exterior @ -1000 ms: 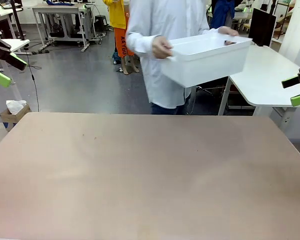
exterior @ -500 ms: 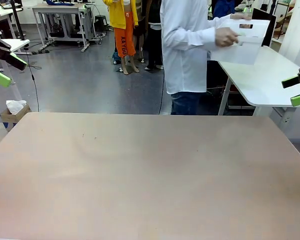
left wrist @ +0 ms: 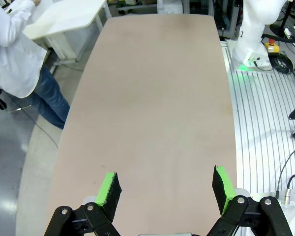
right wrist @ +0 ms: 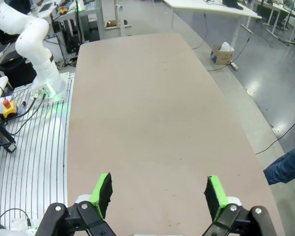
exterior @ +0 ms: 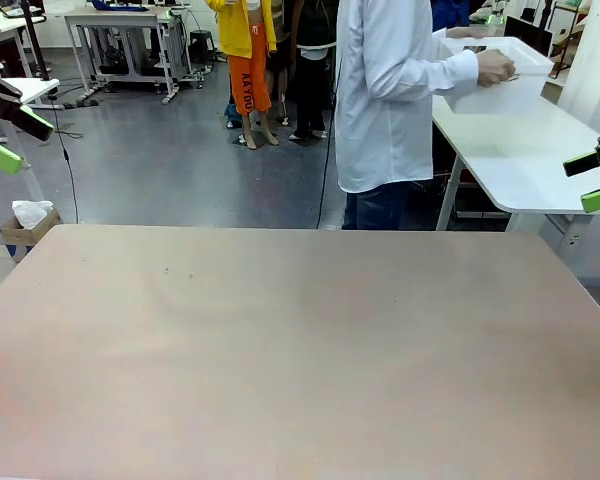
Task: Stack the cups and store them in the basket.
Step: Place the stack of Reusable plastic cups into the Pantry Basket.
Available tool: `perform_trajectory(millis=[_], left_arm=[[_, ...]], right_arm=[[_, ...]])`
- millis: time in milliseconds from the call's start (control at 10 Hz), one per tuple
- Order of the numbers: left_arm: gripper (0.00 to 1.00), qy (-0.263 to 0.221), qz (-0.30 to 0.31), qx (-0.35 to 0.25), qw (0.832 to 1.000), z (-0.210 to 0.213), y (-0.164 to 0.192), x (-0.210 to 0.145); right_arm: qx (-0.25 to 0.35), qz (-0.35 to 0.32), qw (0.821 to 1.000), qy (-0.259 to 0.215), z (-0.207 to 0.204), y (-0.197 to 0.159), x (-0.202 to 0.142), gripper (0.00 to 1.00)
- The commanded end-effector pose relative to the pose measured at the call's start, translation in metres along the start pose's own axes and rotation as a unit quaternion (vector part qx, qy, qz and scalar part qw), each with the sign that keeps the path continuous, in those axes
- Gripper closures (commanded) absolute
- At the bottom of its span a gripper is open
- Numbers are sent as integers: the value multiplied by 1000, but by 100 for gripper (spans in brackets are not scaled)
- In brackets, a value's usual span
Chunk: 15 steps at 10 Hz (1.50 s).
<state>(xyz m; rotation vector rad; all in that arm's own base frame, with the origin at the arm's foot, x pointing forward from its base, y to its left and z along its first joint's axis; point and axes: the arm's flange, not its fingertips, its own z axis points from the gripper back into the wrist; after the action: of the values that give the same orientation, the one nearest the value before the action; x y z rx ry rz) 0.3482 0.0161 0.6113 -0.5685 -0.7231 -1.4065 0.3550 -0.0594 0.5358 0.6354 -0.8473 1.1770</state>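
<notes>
Green pads, left gripper (left wrist: pixel 165 188): spread wide, empty, parked high off the left edge.
Table (exterior: pixel 300 350): tan, bare.
Person (exterior: pixel 390 100): standing past the far edge, turned toward the white side table (exterior: pixel 540 150).
Basket (exterior: pixel 495 75): white, gripped in the person's hand (exterior: pixel 496 67), over the side table, well apart from both arms.
Right gripper (right wrist: pixel 158 195): parted wide, nothing between the pads.
Risk: basket out of reach; cups unplaced, so stacking likely stalled until both return.
</notes>
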Motion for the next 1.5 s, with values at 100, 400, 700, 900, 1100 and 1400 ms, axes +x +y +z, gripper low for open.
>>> perform_trajectory(millis=[100, 400, 700, 900, 1100, 1400], left_arm=[[3, 1, 4, -4, 1000, 1, 0, 3], [3, 1, 4, -4, 1000, 1, 0, 3], [3, 1, 4, -4, 1000, 1, 0, 3], [3, 1, 4, -4, 1000, 1, 0, 3], [3, 1, 4, -4, 1000, 1, 0, 3], [3, 1, 4, -4, 1000, 1, 0, 3]], right_arm=[[-1, 8, 1000, -9, 0, 0, 0, 0], [-1, 8, 1000, -9, 0, 0, 0, 0], [-1, 8, 1000, -9, 0, 0, 0, 0], [-1, 8, 1000, -9, 0, 0, 0, 0], [-1, 8, 1000, -9, 0, 0, 0, 0], [-1, 8, 1000, -9, 0, 0, 0, 0]])
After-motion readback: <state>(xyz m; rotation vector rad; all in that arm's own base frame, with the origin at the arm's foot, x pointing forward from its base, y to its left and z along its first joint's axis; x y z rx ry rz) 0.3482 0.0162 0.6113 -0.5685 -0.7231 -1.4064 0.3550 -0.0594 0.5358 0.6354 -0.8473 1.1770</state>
